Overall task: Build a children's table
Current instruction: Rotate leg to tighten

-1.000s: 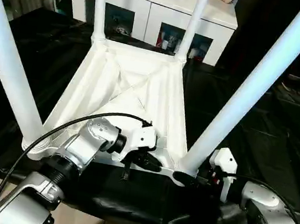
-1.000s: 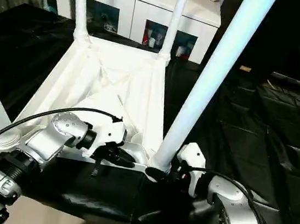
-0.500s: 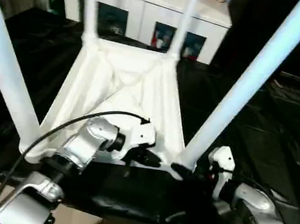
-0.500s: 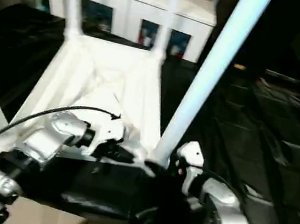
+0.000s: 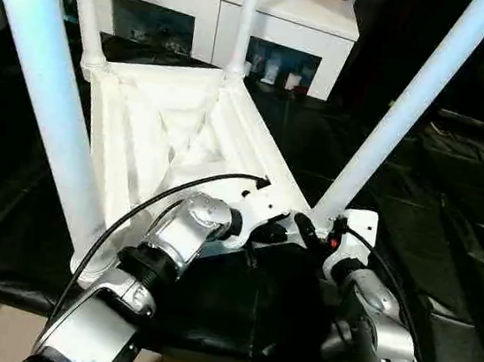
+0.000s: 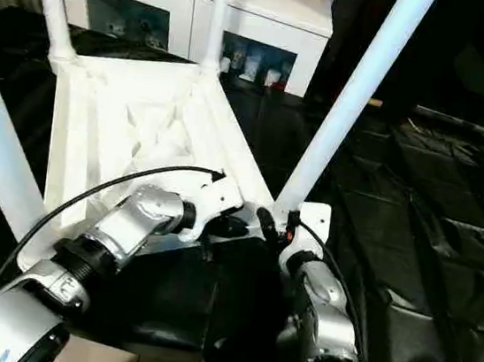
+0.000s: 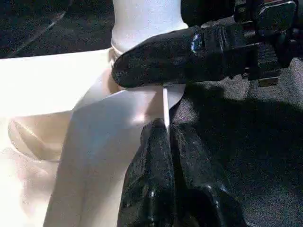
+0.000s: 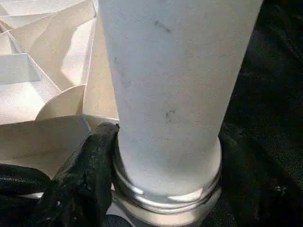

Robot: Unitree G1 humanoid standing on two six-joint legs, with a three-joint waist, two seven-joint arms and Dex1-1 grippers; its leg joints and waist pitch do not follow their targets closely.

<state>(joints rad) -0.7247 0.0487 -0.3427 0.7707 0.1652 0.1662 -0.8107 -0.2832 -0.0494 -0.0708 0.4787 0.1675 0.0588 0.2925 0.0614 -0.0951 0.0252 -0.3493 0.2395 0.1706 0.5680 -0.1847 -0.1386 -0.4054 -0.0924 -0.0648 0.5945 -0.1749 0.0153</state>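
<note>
A black sheet [image 5: 454,200] covers the surface I work over; behind it stands a white cabinet [image 5: 220,8] with glass doors, the items inside too small to identify. The children's table [image 5: 168,135] lies upside down on the sheet, its ribbed underside facing up and four legs rising, their tops cut off by the frame. My left gripper [image 7: 165,137] is pinched closed on the thin rim of the table top at the near edge. My right gripper [image 5: 311,230] straddles the base of the near right leg [image 5: 403,113] at its corner socket, fingers [image 8: 90,175] spread to the leg's width and touching it. My silver forearms hide part of the near edge.
</note>
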